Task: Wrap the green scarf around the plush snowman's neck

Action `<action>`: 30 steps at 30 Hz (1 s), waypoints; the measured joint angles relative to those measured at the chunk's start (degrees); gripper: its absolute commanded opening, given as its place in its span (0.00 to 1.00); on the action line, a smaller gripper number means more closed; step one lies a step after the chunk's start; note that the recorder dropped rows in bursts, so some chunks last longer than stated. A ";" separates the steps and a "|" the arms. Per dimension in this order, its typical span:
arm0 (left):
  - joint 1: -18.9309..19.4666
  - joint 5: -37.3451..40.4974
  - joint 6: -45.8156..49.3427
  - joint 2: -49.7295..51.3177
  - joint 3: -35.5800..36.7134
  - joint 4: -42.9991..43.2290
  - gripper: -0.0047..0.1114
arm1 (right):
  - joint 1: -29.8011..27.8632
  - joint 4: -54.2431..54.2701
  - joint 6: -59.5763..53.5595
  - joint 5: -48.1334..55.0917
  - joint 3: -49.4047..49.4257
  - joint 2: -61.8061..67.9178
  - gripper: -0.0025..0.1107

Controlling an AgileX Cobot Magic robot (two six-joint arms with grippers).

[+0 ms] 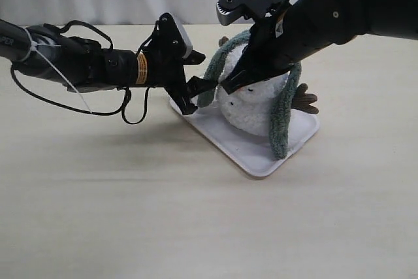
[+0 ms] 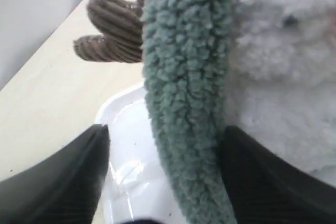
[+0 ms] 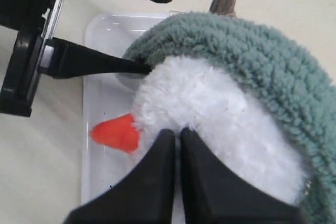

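The plush snowman (image 1: 251,106) lies on a white tray (image 1: 261,158), its orange nose (image 3: 115,132) pointing toward the left arm. The green scarf (image 1: 282,119) arches over its neck, one end hanging down each side. My right gripper (image 3: 178,132) is shut, its tips pinching the white fluff of the snowman's head (image 3: 210,103). My left gripper (image 2: 165,128) is open. Its fingers straddle the scarf's left-hand end (image 2: 189,103) beside the snowman's body (image 2: 283,66), one finger (image 3: 100,64) reaching across the front of the scarf.
A brown twig arm (image 1: 305,99) sticks out past the tray's right side, and the other (image 2: 113,30) shows behind the scarf. The tray sits on a pale wooden table (image 1: 130,213). Both arms crowd the tray from above and from the left.
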 measured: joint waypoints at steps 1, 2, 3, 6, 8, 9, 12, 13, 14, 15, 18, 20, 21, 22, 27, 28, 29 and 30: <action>0.00 -1.12 -0.10 0.11 0.00 0.00 0.55 | 0.00 0.00 0.00 0.00 0.00 0.00 0.06; -0.30 -2.62 -0.10 0.23 0.00 0.00 0.53 | 0.00 0.00 0.00 0.00 0.00 0.00 0.06; -0.72 -3.88 0.02 0.35 0.00 0.00 0.50 | 0.00 0.00 0.00 0.00 0.00 0.00 0.06; -1.80 -4.60 0.45 0.37 -0.10 0.00 0.27 | 0.00 0.00 0.00 0.10 0.00 0.00 0.06; -2.08 -3.68 0.85 0.47 -0.21 0.00 0.10 | 0.00 0.00 0.00 0.10 0.00 0.00 0.06; -2.02 -3.11 0.85 0.47 -0.32 0.00 0.04 | 0.00 0.00 0.00 0.10 0.00 0.00 0.06; -2.02 -1.66 1.23 0.47 -0.30 0.00 0.04 | 0.00 0.00 0.00 0.10 0.00 0.00 0.06; -2.02 -0.89 1.26 0.47 -0.30 0.00 0.04 | 0.00 0.00 0.00 0.14 0.00 0.00 0.06; -2.02 0.13 0.92 0.21 -0.30 0.00 0.04 | 0.00 0.00 0.00 0.14 0.00 0.00 0.06; -2.02 1.52 0.43 -0.21 -0.30 0.00 0.04 | 0.00 0.00 0.00 0.23 0.00 0.00 0.06; -2.02 5.77 -2.97 -2.79 -0.30 0.35 0.04 | 0.00 0.00 0.00 0.23 0.00 0.00 0.06; -2.02 7.67 -9.15 -5.85 -0.30 5.41 0.04 | 0.00 0.00 0.00 0.23 0.00 0.00 0.06; -2.02 7.13 -12.63 -6.93 -0.44 9.84 0.04 | 0.00 0.00 0.00 0.23 0.00 0.00 0.06; -2.02 7.02 -13.57 -7.04 -0.44 11.26 0.04 | 0.00 0.00 0.00 0.23 0.00 0.00 0.06; -2.28 9.31 -18.21 -6.10 -0.44 18.30 0.04 | 0.00 0.00 0.00 0.41 0.00 0.00 0.06; -2.28 9.31 -18.90 -5.23 -0.55 19.21 0.04 | 0.00 0.00 0.00 0.41 0.00 0.00 0.06; -2.28 9.31 -20.23 -4.36 -0.97 20.56 0.04 | 0.00 0.00 0.00 0.41 0.00 0.00 0.06; -2.28 9.61 -22.53 -3.59 -1.70 22.57 0.04 | 0.00 0.00 0.00 0.50 0.00 0.00 0.06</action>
